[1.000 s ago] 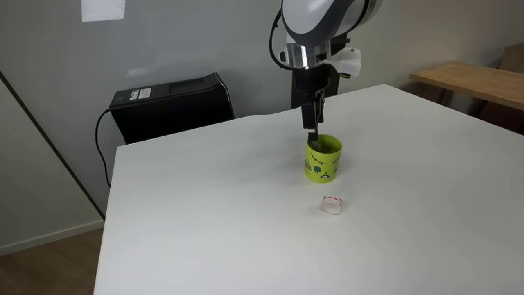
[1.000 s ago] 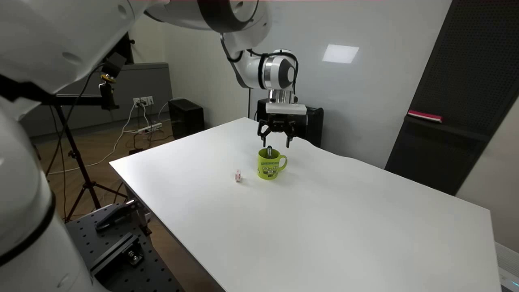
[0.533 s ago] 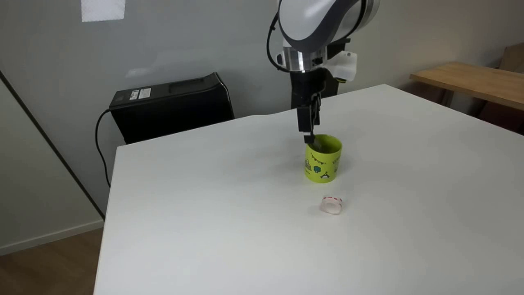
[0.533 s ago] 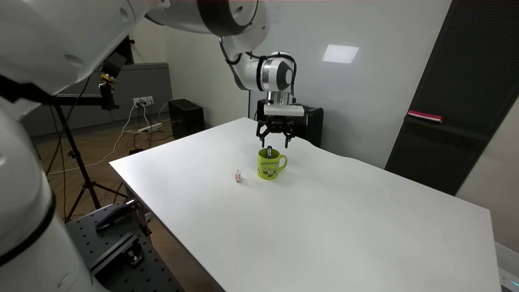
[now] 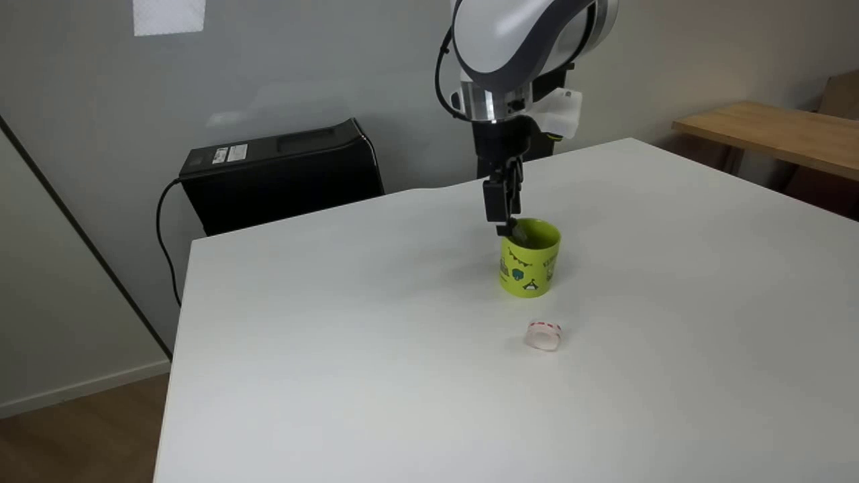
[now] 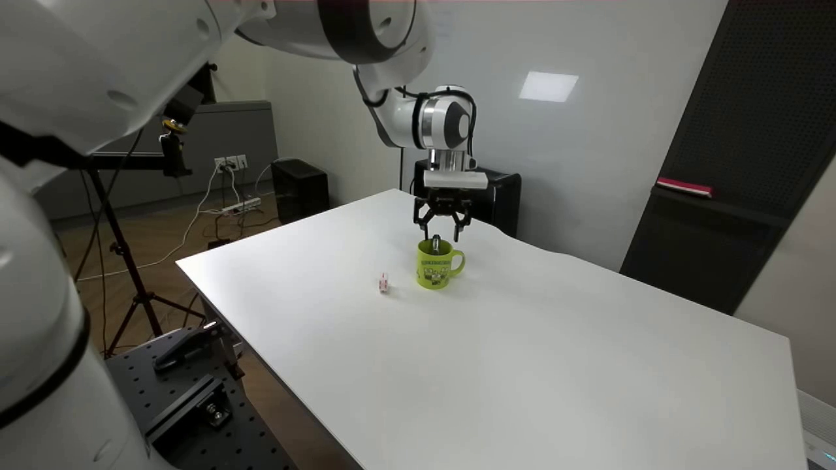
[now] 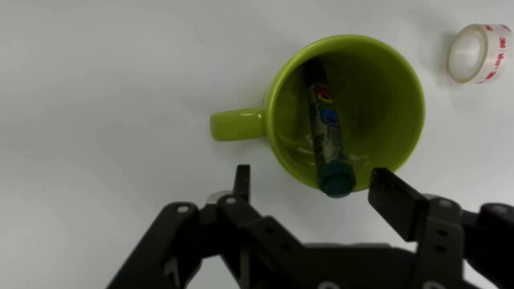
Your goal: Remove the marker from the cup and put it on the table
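Inside the cup (image 7: 379, 92), the marker (image 7: 327, 124) leans at a slant: dark, with a pale label in red, yellow and blue, its dark-green end at the rim. The end effector (image 6: 441, 236) hangs at the cup's rim, fingers spread apart; in the wrist view the green end shows between them, touching neither. A tape roll (image 7: 493, 56) lies near the cup, roughly opposite its handle. The table (image 6: 555, 352) stretches broadly on the cup's handle side; its wavy edge runs beyond the cup.
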Robot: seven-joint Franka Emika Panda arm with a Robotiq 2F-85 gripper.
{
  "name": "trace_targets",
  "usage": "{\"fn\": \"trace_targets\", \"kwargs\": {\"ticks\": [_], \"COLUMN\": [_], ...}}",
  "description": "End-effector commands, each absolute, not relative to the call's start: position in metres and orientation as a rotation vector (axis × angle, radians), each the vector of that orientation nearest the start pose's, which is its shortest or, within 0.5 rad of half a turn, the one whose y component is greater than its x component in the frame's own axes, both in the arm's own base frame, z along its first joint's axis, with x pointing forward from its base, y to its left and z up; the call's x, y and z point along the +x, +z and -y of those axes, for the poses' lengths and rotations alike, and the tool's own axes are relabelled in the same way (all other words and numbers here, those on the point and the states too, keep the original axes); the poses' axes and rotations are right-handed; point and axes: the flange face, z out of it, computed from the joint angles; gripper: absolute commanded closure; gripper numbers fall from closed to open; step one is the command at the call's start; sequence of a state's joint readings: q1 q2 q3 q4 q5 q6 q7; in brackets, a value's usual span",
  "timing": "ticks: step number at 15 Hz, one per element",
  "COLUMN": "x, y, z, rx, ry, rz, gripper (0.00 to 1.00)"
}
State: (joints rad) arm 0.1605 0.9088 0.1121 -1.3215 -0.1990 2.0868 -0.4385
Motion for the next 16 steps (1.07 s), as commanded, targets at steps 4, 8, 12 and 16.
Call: {"fn": "trace_targets", "kwargs": {"ticks": [4,8,12,16], "x": [0.716,0.721,0.727,0.73], "y": [0.175,0.173,0.176,0.188], "z": [-0.174,-0.168,-0.156,-0.148], "rx": [-3.012,-3.063,-3.119,-3.166], "ry": [0.216,0.231,0.307,0.353], "rz": [1.171,1.134,1.008,0.886], "gripper": [0.8,1.0,1.0,0.67]}}
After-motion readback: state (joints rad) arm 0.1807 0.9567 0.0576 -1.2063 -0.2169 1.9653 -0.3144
